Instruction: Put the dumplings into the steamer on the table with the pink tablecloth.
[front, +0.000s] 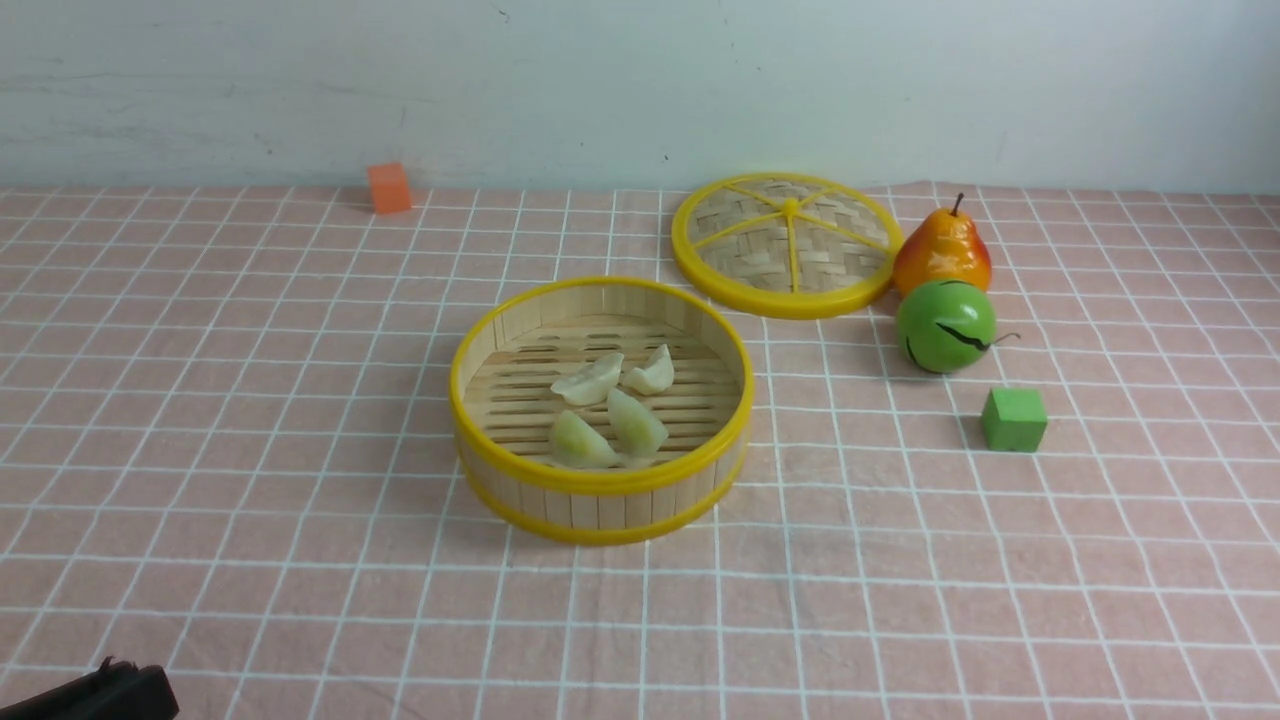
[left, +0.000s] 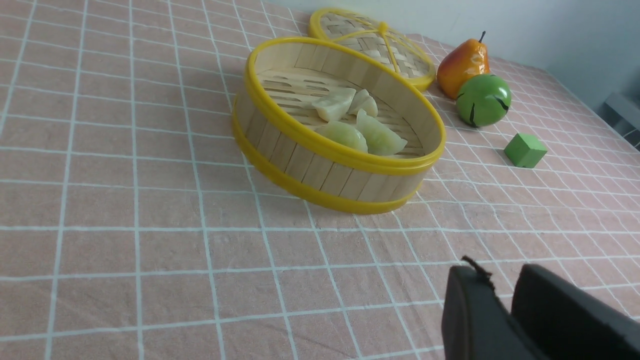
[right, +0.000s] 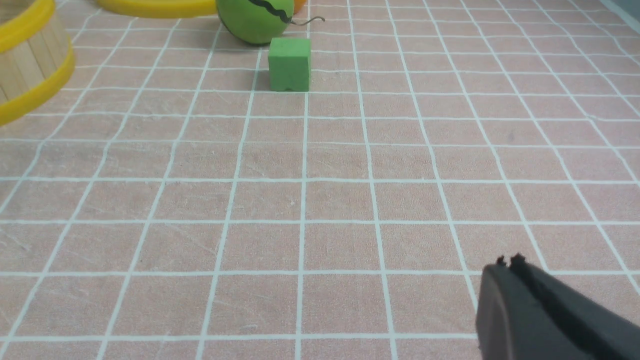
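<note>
Four dumplings (front: 608, 410) already in steamer (front: 600, 480); look light, slippery, pinch mid-body. Left fingers (left: 502, 295) narrow gap, empty; right fingers (right: 507, 262) closed, empty.

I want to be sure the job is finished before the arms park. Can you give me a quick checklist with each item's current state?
1. All four dumplings inside the steamer: ok.
2. No dumpling left on the pink tablecloth: ok in what the views show.
3. Left gripper carrying nothing: ok, jaws slightly apart, nothing between them.
4. Right gripper carrying nothing: ok, shut and empty.
5. Steamer upright on the cloth: ok.
6. Both grippers away from the steamer: ok.
</note>
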